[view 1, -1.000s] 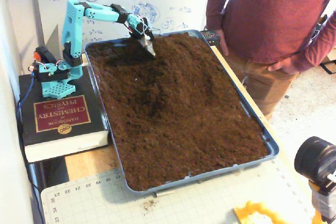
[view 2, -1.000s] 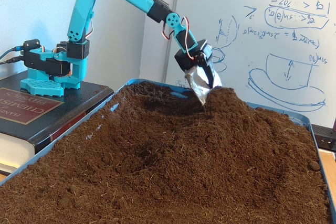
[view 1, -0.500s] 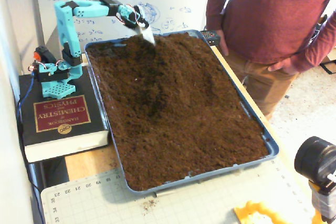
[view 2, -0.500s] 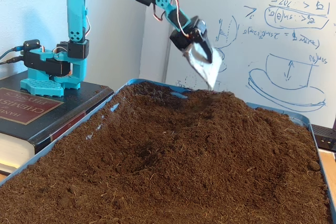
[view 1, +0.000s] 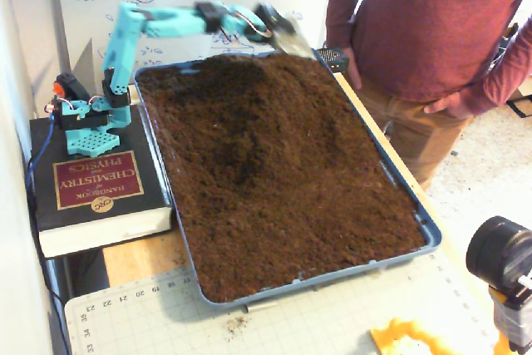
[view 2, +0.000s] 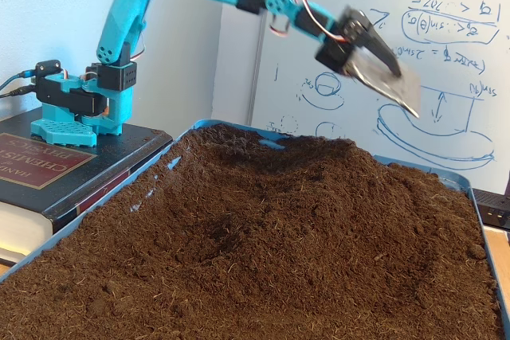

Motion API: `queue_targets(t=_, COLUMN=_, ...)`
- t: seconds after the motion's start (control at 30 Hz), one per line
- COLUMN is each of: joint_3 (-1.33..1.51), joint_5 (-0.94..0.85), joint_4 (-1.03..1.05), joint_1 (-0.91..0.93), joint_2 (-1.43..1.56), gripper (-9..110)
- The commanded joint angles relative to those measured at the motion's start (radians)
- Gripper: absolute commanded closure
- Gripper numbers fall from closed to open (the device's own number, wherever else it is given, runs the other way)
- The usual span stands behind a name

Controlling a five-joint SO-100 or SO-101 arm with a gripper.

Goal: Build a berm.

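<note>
Claw [view 2: 390,85] aloft — berm [view 2: 319,189] below it.

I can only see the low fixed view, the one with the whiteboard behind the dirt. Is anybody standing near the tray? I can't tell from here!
Observer: Yes. In a fixed view from higher up, a person in a red shirt stands at the right side of the tray.
Operator: Is the scoop thing close to them?
Observer: The end effector hangs over the far rim, near the corner where that person stands. It is blurred in that view.
Operator: What's in front of the tray?
Observer: A pale cutting mat with ruler marks along its edge.
</note>
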Motion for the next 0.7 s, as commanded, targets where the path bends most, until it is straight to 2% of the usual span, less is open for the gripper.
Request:
queue_targets(t=0.0, joint_3=-0.311, joint_5=-0.077, joint_4=-0.084, joint_1=0.057, joint_2=-0.156, gripper=101)
queue_targets(t=0.2, joint_3=-0.69, joint_5=-0.084, joint_4=-0.178, joint_1=0.072, joint_2=-0.514, gripper=101)
queue_targets(t=0.33, joint_3=-0.833, joint_5=-0.084, joint_4=-0.178, joint_1=0.069, joint_2=-0.707, gripper=101)
queue_targets(t=0.5, joint_3=-0.804, joint_5=-0.083, joint_4=-0.173, joint_1=0.06, joint_2=-0.881, gripper=101)
queue_targets(t=0.67, joint_3=-0.683, joint_5=-0.083, joint_4=-0.173, joint_1=0.06, joint_2=-0.911, gripper=101)
